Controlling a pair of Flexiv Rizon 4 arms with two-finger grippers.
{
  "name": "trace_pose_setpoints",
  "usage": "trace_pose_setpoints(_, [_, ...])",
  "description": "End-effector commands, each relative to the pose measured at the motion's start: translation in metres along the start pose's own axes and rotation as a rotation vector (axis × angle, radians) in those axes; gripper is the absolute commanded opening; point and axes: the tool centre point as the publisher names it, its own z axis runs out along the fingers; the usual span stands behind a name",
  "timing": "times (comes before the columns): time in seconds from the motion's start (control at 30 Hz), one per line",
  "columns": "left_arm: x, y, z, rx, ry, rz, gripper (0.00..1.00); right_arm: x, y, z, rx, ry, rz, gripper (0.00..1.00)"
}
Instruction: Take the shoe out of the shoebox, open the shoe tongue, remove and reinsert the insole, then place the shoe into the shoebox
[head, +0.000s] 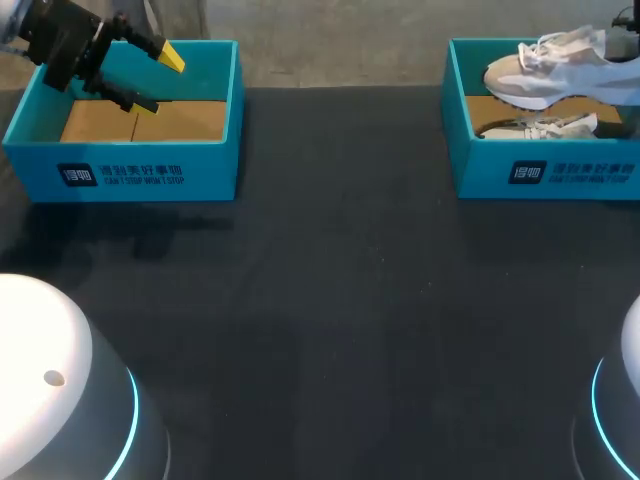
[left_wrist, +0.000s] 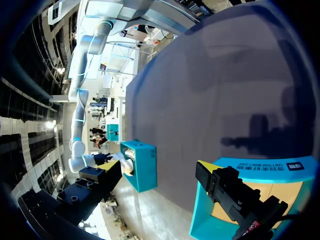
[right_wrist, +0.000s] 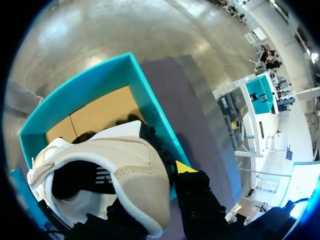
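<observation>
Shoes are numbering two, and both are sitting at the far right. Two teal shoeboxes are standing well apart along the far edge of the dark table (head: 330, 300).

The left shoebox (head: 135, 170) is showing only its brown cardboard floor. The left gripper (head: 160, 82) is hanging over it, coming in from the far left corner. Its jaws are standing wide apart and gripping nothing. One yellow tip (head: 173, 57) is pointing toward the box's back wall, while the other finger is sitting lower, over the cardboard.

The right shoebox (head: 545, 175) is holding only the second shoe. The second shoe (head: 545, 128) is lying on its side on the cardboard, close behind the front wall. The shoe (head: 550, 70) is hanging above it, over the back half of the box, with its white side facing the front and its laces showing on top.

The right gripper (right_wrist: 150, 192) is closing on that shoe's beige heel end and carrying it clear of the box floor. In the right wrist view one yellow fingertip (right_wrist: 186, 167) is pressing beside the heel, and the other finger is hiding behind the shoe. The box walls are ringing the raised shoe, and the second shoe is lying directly beneath it.

Two white arm bases are sitting at the near corners, one at the left (head: 60, 390) and one at the right (head: 625, 400).
</observation>
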Motion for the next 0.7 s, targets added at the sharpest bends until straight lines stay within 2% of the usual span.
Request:
trace_pose_setpoints(0.03, [0.000,0.000,0.000,0.000,0.003,0.000,1.00,-0.005,-0.001,-0.010,-0.016,0.008,-0.004,0.00])
trace_pose_setpoints(0.37, [0.000,0.000,0.000,0.000,0.003,0.000,1.00,-0.006,0.006,-0.024,-0.051,0.016,-0.014,0.00])
trace_pose_setpoints(0.7, [0.000,0.000,0.000,0.000,0.003,0.000,1.00,-0.004,0.014,-0.025,-0.073,0.018,-0.028,0.00])
